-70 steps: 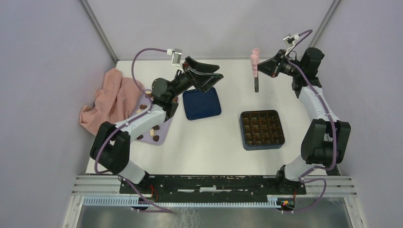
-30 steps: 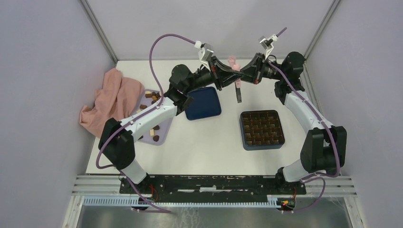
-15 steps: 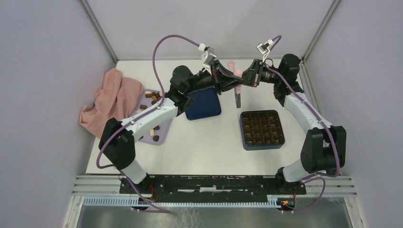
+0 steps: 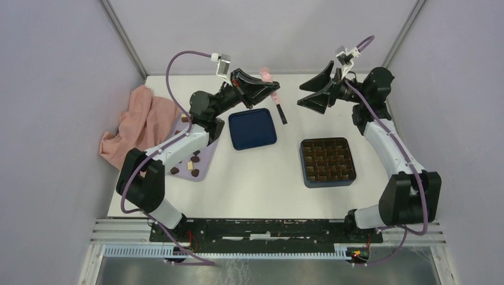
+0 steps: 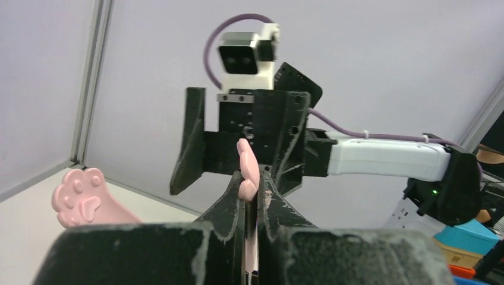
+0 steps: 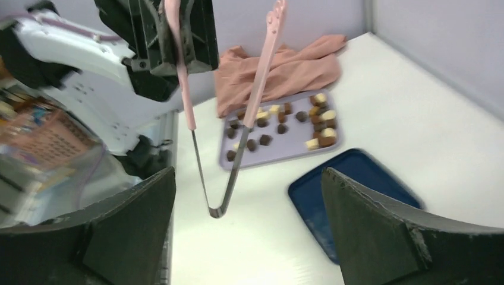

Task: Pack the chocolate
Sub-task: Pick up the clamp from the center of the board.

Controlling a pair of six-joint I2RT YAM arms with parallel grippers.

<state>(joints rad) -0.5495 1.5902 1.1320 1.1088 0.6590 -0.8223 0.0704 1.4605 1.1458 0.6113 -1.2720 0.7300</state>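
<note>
- A pink cloth (image 4: 139, 122) lies crumpled at the far left edge of the white table (image 4: 267, 184), touching the tray beside it.
- Just right of the cloth sits a flat lilac tray (image 4: 205, 165). The chocolate (image 6: 282, 127) lies scattered on it as loose dark brown, mid brown and cream pieces, partly hidden under the left arm in the top view.
- The left gripper (image 4: 272, 91) hovers above the far middle of the table, beyond the blue lid. It is clenched on one arm of the pink tongs (image 4: 265, 75).
- The tongs hang in the air with their metal hinge end down and their paw-shaped tips up. The second arm splays away from the fingers, ungripped.
- A dark blue lid (image 4: 252, 129) lies flat between the tray and the box, touching neither.
- A dark blue box (image 4: 328, 183) with brown grid compartments stands right of centre, well apart from the tray of chocolate.
- The right gripper (image 4: 302, 95) is raised above the far right of the table, facing the left one across a gap. Its fingers are spread wide and grasp nothing.
</note>
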